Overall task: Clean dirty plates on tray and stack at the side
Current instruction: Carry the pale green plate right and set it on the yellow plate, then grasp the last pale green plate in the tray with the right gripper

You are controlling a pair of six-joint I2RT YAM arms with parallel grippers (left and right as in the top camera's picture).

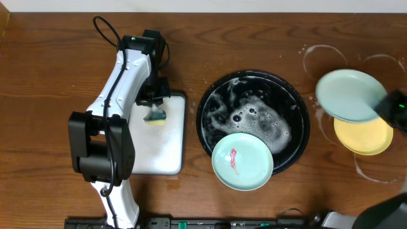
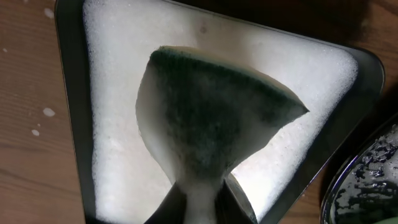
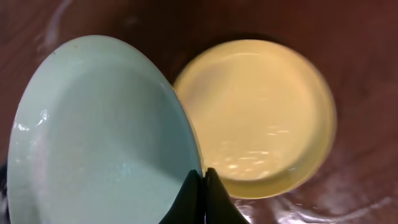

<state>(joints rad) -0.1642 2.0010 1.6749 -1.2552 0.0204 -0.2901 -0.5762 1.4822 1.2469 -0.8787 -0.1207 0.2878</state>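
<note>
Three plates are showing. At centre-left, the left gripper (image 2: 202, 202) is pinching the green sponge (image 2: 211, 112) above the white tray (image 1: 159, 156). Mid-frame, the smeared mint plate (image 1: 242, 161) is lying on the lower rim of the black tray (image 1: 202, 121). At right, the right gripper (image 3: 200, 186) is clamping the clean mint plate (image 3: 99, 130) by its rim, tilted and overlapping the yellow plate (image 3: 261, 118) on the side (image 1: 381, 175). Levelling and centring it before letting go is, I judge, what is needed.

Mint plate (image 1: 348, 94) hides part of yellow plate (image 1: 365, 137).
</note>
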